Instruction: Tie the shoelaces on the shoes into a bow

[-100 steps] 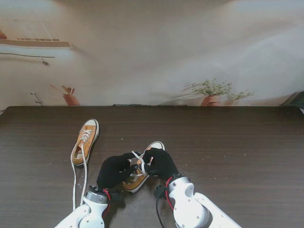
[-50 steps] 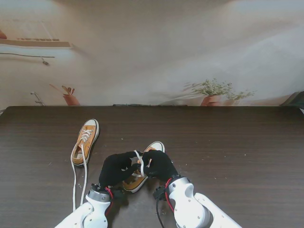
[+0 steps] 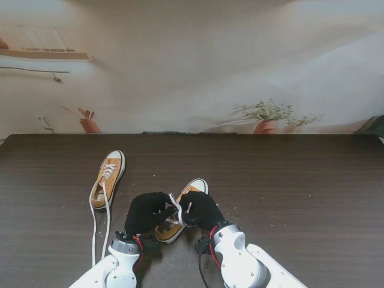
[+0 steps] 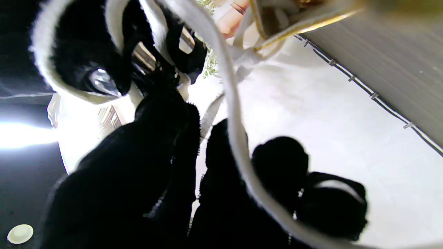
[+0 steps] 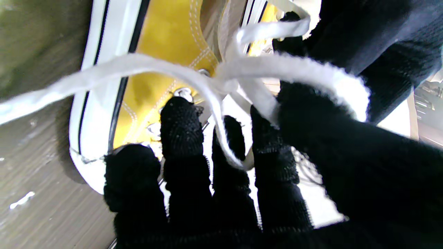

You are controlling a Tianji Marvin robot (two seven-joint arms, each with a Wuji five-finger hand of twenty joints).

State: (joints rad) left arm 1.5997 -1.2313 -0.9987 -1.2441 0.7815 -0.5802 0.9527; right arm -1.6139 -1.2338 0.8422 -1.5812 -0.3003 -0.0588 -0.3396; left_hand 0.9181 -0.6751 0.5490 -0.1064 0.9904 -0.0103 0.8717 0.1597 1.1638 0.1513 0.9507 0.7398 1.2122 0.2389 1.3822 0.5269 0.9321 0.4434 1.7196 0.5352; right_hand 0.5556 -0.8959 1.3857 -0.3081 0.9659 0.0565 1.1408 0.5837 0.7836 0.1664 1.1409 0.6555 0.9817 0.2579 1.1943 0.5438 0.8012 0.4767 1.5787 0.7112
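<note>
Black knit-gloved left robot hand (image 3: 147,211) and right robot hand (image 3: 201,207), white arms, red wrist cables.

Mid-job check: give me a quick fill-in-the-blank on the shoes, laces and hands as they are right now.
1. Both hands work the white lace of the shoe that lies nearer to ____.
2. The other shoe lies to the robot's ____ of it.
3. That other shoe's laces are ____, trailing along the table.
4. The gloves on the left hand and right hand are ____.

Missing words: me; left; untied; black
</note>
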